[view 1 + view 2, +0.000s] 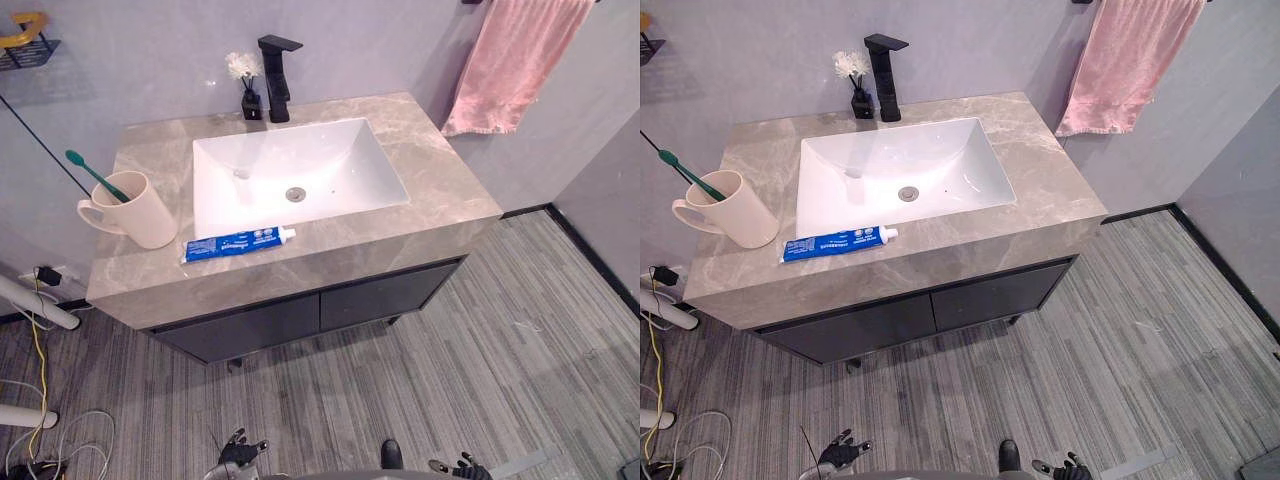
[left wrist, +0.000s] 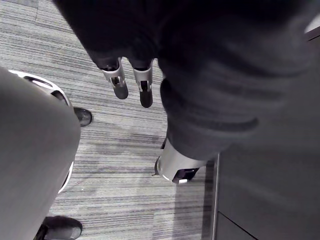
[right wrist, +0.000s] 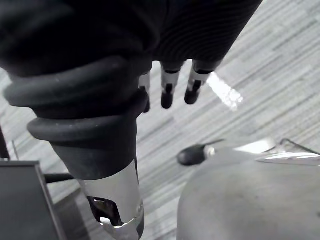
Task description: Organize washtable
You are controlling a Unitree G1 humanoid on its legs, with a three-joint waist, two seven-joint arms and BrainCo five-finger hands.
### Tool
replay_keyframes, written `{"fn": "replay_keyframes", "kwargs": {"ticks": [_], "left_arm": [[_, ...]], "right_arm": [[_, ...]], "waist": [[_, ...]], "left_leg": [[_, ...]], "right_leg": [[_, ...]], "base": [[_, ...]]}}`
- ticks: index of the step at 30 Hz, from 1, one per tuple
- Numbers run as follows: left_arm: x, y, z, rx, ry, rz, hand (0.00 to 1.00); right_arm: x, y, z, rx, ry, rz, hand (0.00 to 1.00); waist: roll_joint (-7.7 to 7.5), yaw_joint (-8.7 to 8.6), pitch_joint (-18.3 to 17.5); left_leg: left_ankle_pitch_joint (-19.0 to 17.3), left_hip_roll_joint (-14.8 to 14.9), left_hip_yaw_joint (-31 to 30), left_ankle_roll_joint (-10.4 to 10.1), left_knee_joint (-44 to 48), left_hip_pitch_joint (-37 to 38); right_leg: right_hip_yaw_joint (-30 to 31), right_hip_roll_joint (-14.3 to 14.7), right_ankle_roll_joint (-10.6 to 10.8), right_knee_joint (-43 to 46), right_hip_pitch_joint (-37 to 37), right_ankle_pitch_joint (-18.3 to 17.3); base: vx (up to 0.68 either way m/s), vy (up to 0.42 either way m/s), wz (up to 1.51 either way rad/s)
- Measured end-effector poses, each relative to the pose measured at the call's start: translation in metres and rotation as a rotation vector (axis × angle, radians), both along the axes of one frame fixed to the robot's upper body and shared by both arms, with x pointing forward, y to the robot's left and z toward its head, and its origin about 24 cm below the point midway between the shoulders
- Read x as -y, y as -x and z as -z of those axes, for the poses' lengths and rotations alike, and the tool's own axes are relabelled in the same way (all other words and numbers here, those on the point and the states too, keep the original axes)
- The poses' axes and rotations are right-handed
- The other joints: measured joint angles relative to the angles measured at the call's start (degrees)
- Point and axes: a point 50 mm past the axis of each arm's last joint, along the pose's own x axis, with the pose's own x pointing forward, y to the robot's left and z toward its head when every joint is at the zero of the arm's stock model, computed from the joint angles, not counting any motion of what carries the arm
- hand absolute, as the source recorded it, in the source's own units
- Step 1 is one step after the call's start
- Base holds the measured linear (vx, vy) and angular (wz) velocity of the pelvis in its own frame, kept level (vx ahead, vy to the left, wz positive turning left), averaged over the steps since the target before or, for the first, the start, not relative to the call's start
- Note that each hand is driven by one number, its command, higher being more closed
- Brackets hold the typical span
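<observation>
A beige cup point(image 1: 135, 215) stands on the left of the grey marble washtable point(image 1: 430, 170), with a green toothbrush point(image 1: 95, 175) leaning in it. A blue toothpaste tube point(image 1: 235, 243) lies flat on the front strip, between the white sink point(image 1: 340, 160) and the table's edge. Both hands hang low over the floor, well in front of the table and apart from everything on it. My left hand point(image 1: 240, 455) has straight fingers point(image 2: 120, 82) and holds nothing. Relaxed and straight too are the fingers point(image 3: 167, 90) of my right hand point(image 1: 465, 467), which is likewise empty.
A black faucet point(image 1: 275, 75) and a small black vase of white flowers point(image 1: 248, 95) stand behind the sink. A pink towel point(image 1: 510, 65) hangs on the wall at the right. Dark cabinet doors point(image 1: 300, 315) close the front. A wire rack point(image 1: 20, 45) is on the left wall.
</observation>
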Motion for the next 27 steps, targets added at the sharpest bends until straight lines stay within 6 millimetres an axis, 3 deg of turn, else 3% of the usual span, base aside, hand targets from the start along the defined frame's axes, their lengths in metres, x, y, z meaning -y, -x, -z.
{"fn": "replay_keyframes", "kwargs": {"ticks": [6, 11, 13, 16, 17, 18, 19, 20, 22, 23, 24, 25, 26, 27], "left_arm": [[0.000, 0.001, 0.000, 0.002, 0.005, -0.019, 0.00], [0.002, 0.004, 0.001, 0.000, 0.033, -0.079, 0.00], [0.004, 0.002, 0.001, 0.020, 0.047, -0.115, 0.00], [-0.007, -0.005, -0.006, 0.093, 0.029, -0.184, 0.00], [-0.008, -0.005, -0.006, 0.099, 0.029, -0.202, 0.00], [-0.008, -0.003, -0.006, 0.097, 0.027, -0.219, 0.00], [-0.008, -0.002, -0.006, 0.095, 0.027, -0.227, 0.00], [-0.008, -0.001, -0.005, 0.088, 0.027, -0.230, 0.00], [-0.008, 0.003, -0.004, 0.075, 0.026, -0.229, 0.00], [-0.002, 0.007, -0.002, 0.057, 0.041, -0.230, 0.00], [-0.002, 0.019, 0.001, 0.015, 0.038, -0.228, 0.00], [-0.008, 0.023, 0.002, -0.005, 0.024, -0.226, 0.00], [-0.018, 0.030, 0.001, -0.021, -0.003, -0.225, 0.00], [-0.021, 0.031, 0.001, -0.023, -0.013, -0.222, 0.00]], "right_arm": [[0.002, 0.012, 0.002, -0.016, -0.020, 0.107, 0.00], [0.009, 0.026, 0.002, -0.024, -0.030, 0.240, 0.00], [0.010, 0.029, 0.002, -0.022, -0.036, 0.282, 0.00], [0.009, 0.028, 0.003, -0.020, -0.047, 0.281, 0.00], [0.011, 0.028, 0.002, -0.020, -0.042, 0.280, 0.00], [0.015, 0.026, 0.001, -0.016, -0.028, 0.271, 0.00], [0.017, 0.025, 0.001, -0.015, -0.022, 0.267, 0.00], [0.021, 0.022, -0.001, -0.007, -0.009, 0.266, 0.00], [0.023, 0.013, -0.003, 0.013, 0.004, 0.231, 0.00], [0.029, 0.010, -0.005, 0.024, 0.021, 0.220, 0.00], [0.021, 0.004, -0.003, 0.034, -0.001, 0.210, 0.00], [0.014, 0.009, -0.001, 0.021, -0.015, 0.211, 0.00], [0.004, 0.022, 0.003, -0.016, -0.039, 0.225, 0.00], [0.004, 0.024, 0.003, -0.021, -0.041, 0.228, 0.00]], "waist": [[0.27, -0.02, 0.05], [1.97, -0.06, 0.84], [2.08, -0.07, 2.19], [-0.79, 0.22, 5.03], [-1.14, 0.27, 5.40], [-0.02, 0.14, 5.97], [0.36, 0.13, 6.16], [0.65, 0.03, 6.33], [1.59, 0.16, 6.30], [3.61, 0.88, 5.84], [3.86, 1.60, 6.10], [2.94, 1.22, 5.97], [-0.42, 1.20, 4.84], [-1.65, 1.68, 3.98]], "left_leg": [[0.01, -0.25, -2.81, 0.02, 1.48, -1.36], [0.26, -0.31, -4.94, 0.38, 2.34, -1.57], [0.25, -0.35, -5.69, 0.34, 4.27, -1.04], [-0.95, -0.09, -8.32, -1.55, 21.63, -7.55], [-0.77, 0.23, -9.52, -1.56, 25.55, -9.47], [-0.51, 1.30, -12.68, -1.26, 34.16, -14.35], [-2.03, 1.02, -13.72, 0.01, 34.66, -15.12], [-3.69, 0.48, -13.90, 1.02, 30.90, -15.88], [-3.57, -1.15, -14.43, 0.89, 18.23, -15.64], [-1.03, -0.13, -14.66, 1.65, 15.11, -15.49], [-0.31, 0.30, -13.58, 2.21, 15.02, -15.29], [-0.33, -0.38, -13.62, 2.21, 15.20, -14.63], [-0.95, -3.37, -13.13, 2.62, 16.12, -14.68], [-1.73, -4.11, -12.89, 3.14, 17.51, -15.40]], "right_leg": [[-2.20, -0.73, 0.00, 0.00, 0.16, 0.00], [-4.63, -1.00, -0.01, 2.00, 0.67, -0.49], [-5.05, -1.31, -0.52, 7.65, -0.54, -4.14], [-3.89, -3.35, -1.41, 21.51, -5.77, -12.52], [-3.62, -3.28, -1.60, 22.56, -6.10, -12.98], [-3.03, -3.14, -2.09, 23.10, -5.36, -13.44], [-2.63, -3.12, -2.10, 22.89, -5.21, -13.44], [-1.66, -3.17, -2.10, 21.83, -5.11, -13.44], [-0.14, -2.40, -2.09, 16.39, -4.46, -13.43], [-0.02, -0.53, -1.53, 16.15, -4.08, -13.51], [-2.04, 0.22, -0.77, 25.41, -6.36, -14.65], [-2.79, -0.09, -0.19, 27.09, -4.06, -15.45], [-3.01, -2.13, -0.65, 23.00, -0.17, -17.48], [-3.20, -3.10, 0.34, 21.00, 0.40, -19.17]], "base": [[0.00, -0.014, 0.18], [-0.05, -0.027, 0.15], [-0.07, -0.031, 0.14], [-0.17, -0.088, 0.07], [-0.18, -0.071, -0.04], [-0.09, 0.015, -0.09], [-0.09, 0.074, -0.19], [-0.06, 0.115, -0.32], [-0.08, 0.140, -0.54], [0.00, 0.101, -0.88], [0.06, 0.062, -0.56], [0.16, 0.075, -0.14], [0.17, 0.046, 0.20], [0.21, 0.090, -0.01]]}}
